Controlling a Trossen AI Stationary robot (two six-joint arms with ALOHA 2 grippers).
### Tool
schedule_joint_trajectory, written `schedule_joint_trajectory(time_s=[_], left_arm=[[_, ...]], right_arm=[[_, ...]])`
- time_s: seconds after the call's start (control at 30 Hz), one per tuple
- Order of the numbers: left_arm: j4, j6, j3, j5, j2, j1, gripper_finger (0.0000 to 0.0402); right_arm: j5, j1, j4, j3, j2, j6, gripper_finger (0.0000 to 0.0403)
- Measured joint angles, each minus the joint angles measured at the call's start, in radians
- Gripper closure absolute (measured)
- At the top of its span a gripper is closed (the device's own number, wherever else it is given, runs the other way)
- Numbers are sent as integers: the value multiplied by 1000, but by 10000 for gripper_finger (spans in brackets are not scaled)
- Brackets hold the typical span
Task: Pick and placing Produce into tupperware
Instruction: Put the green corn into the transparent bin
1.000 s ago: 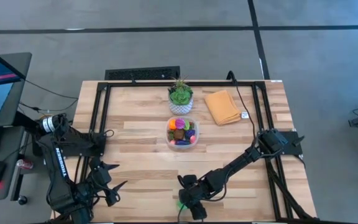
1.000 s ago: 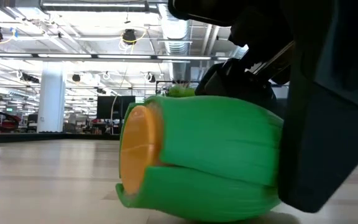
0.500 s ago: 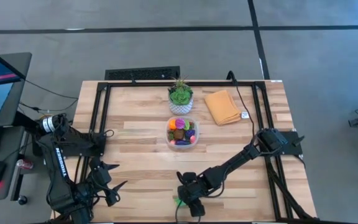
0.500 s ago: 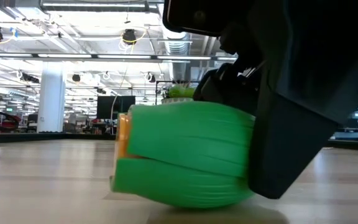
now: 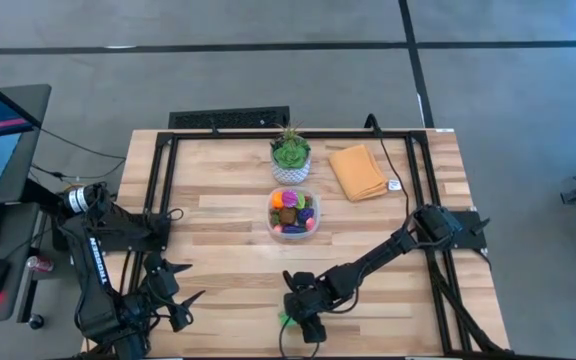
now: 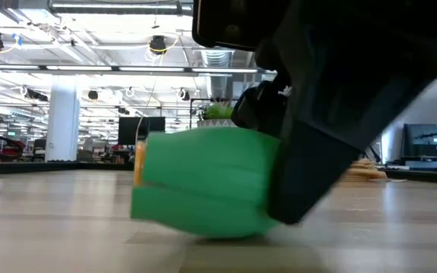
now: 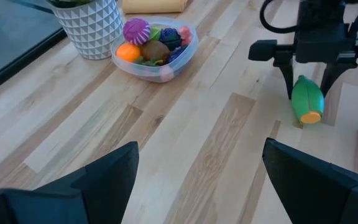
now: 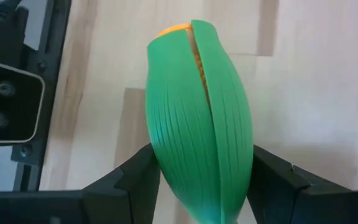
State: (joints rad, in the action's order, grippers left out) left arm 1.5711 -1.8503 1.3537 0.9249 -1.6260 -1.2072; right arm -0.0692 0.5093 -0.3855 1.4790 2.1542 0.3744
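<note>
At the near edge of the table (image 5: 228, 240), the right gripper (image 5: 301, 325) is lowered over a toy corn cob in a green husk (image 8: 201, 118), the one piece of produce lying outside the container. The cob lies on its side on the wood, orange tip exposed. In the right wrist view the two dark fingers (image 8: 138, 177) stand one on each flank of the husk, touching or very nearly touching it, so the jaws are at a narrow setting matched to the cob's width; a firm clamp cannot be confirmed, and the cob appears to rest on the table, not yet lifted. The fingers straddle the short axis, probably because the rounded husk gives the shortest span there. The left wrist view confirms the gripper pointing down with the cob (image 7: 307, 99) between its fingers. To the near left, the left gripper (image 5: 173, 300) waits clear of the work area with its jaws wide and nothing between them. Farther in, near the table's centre, sits the tupperware (image 5: 294, 214), a clear container already filled with orange, purple, pink and brown pieces; it is well apart from the cob, so the next move likely calls for a lift and a carry toward the far side. Just beyond it stands a potted plant (image 5: 290, 156), with a folded orange cloth (image 5: 357, 171) beside it.
</note>
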Motion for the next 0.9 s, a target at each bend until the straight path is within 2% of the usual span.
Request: schedule_joint_trajectory(time_s=[0.4, 0.9], left_arm=[[0, 0, 0, 3, 0, 0, 68], [0, 5, 0, 7, 0, 0, 68]], right_arm=[[2, -35, 20, -1, -43, 20, 181], [116, -65, 39, 1, -143, 13, 181]])
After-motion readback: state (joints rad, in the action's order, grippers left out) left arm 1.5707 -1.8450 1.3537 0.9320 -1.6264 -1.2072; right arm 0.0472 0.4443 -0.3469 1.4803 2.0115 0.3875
